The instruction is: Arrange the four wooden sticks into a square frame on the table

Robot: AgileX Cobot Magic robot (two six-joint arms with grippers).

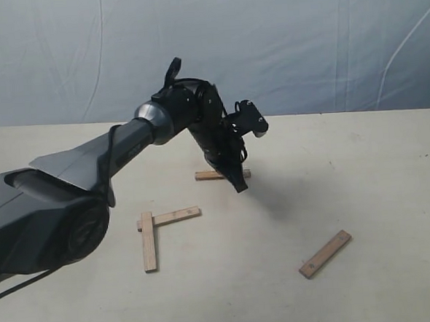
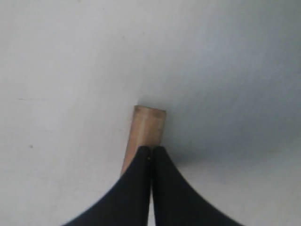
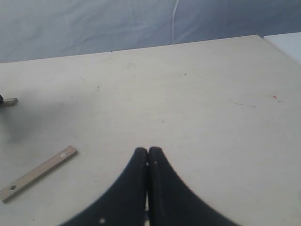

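Observation:
Four wooden sticks lie on the table (image 1: 376,173). Two of them (image 1: 148,242) (image 1: 172,217) overlap at one corner in an L shape at the left. A third stick (image 1: 208,175) lies further back in the middle, partly hidden by my left gripper (image 1: 239,183). In the left wrist view that gripper (image 2: 151,149) is shut, its tips closed together over the end of this stick (image 2: 148,127), with nothing between them. The fourth stick (image 1: 325,253) lies alone at the right, also seen as a stick (image 3: 38,173) in the right wrist view. My right gripper (image 3: 148,151) is shut and empty above bare table.
A blue-grey wrinkled cloth backdrop (image 1: 288,40) hangs behind the table's far edge. The left arm's dark body (image 1: 64,199) stretches across the left of the table. The right arm does not show in the exterior view.

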